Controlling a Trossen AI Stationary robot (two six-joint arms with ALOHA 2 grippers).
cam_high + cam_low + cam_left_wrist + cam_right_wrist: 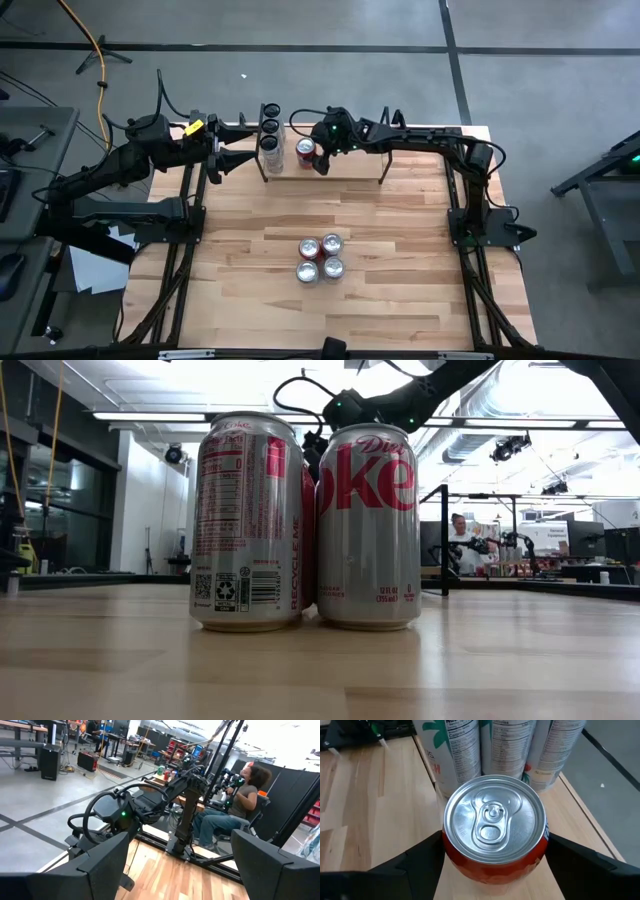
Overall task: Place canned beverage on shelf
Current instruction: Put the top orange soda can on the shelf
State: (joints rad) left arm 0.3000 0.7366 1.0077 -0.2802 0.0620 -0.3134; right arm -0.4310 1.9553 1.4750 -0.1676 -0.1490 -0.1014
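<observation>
Seen from above, the left gripper (pixel 222 160) is found at the far left part of the counter (pixel 400 270), beside the left end of the shelf (pixel 350 160); its jaws are spread wide and nothing is held between them, as the left wrist view confirms. Just to its right, three tall slim cans (pixel 269 125) are lined up in a row at the left end of the shelf, running from the back edge towards the front. Immediately beside them, a red-sided can (pixel 305 150) is stood upright on the shelf's pale plank. The right gripper (pixel 318 160) is positioned at this can, the arm being stretched in from the right across the shelf. In the right wrist view the red can (pixel 494 822) is seen from the top, with one dark finger (pixel 410 865) on either side of it; the jaws are set wide about the can, and whether the pads press on its wall cannot be told. Nearer the front, at the middle of the counter, four cans (pixel 320 258) are grouped in a tight square. In the low view two of them (pixel 368 525) are shown upright and touching, silver with red lettering. In the room beyond, a seated person (pixel 235 805) is visible.
</observation>
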